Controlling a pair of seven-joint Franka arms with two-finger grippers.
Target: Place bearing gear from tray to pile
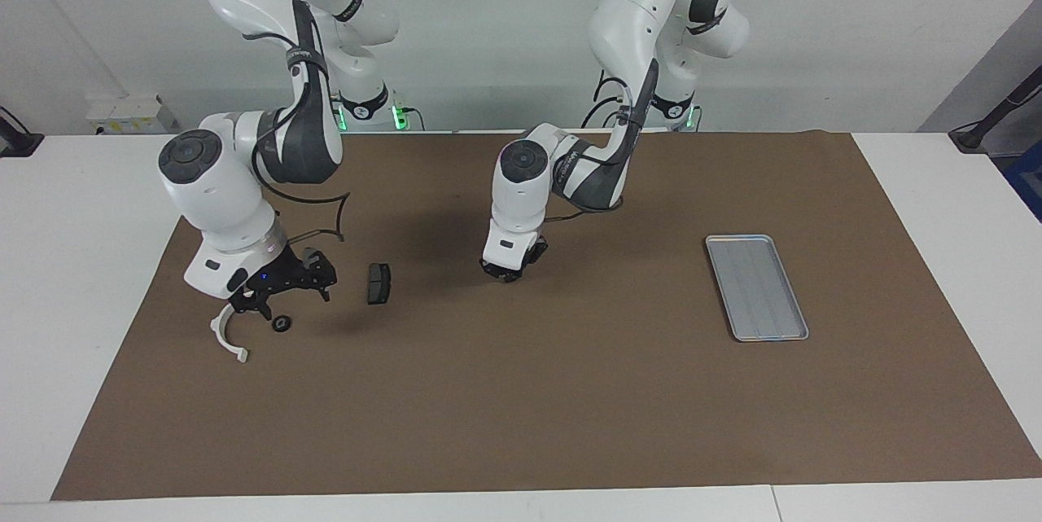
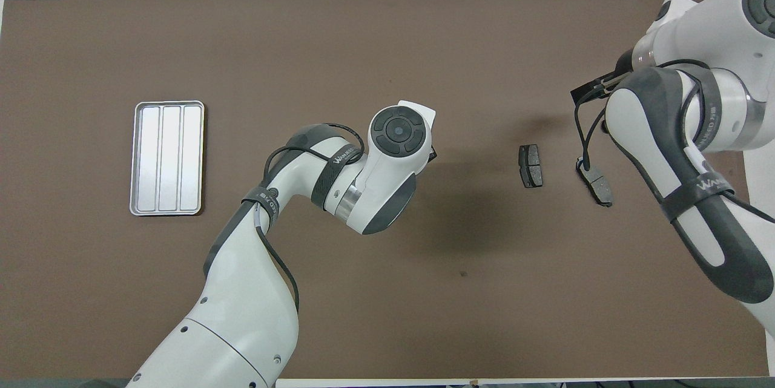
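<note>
Jaws on the right gripper (image 1: 273,304) stood spread apart with nothing between them, over the brown mat toward the right arm's end of the table, directly above the small black wheel-shaped bearing gear (image 1: 281,324), which lay on the mat; whether a fingertip touched it could not be determined. Jaws on the left gripper (image 1: 511,268) were partly shut, most likely on an object, and that arm waited low over the middle of the mat. Nearest the robots in the pile lay a dark grey brake-pad-shaped piece (image 2: 597,184), partly under the right arm's cable in the overhead view. A second dark grey brake-pad-shaped piece (image 1: 378,283) lay slightly farther out, apart from the gear. The gear appeared as a small dark disc with a paler hub; finer detail could not be resolved. Just beside it, farther out, lay the white semicircular plastic bracket (image 1: 227,335). The flat ribbed silver-grey metal tray (image 1: 756,287) sat bare, well apart, toward the left arm's end. By these positions the release step appeared complete; the next move took the right gripper sideways, toward the middle of the mat.
</note>
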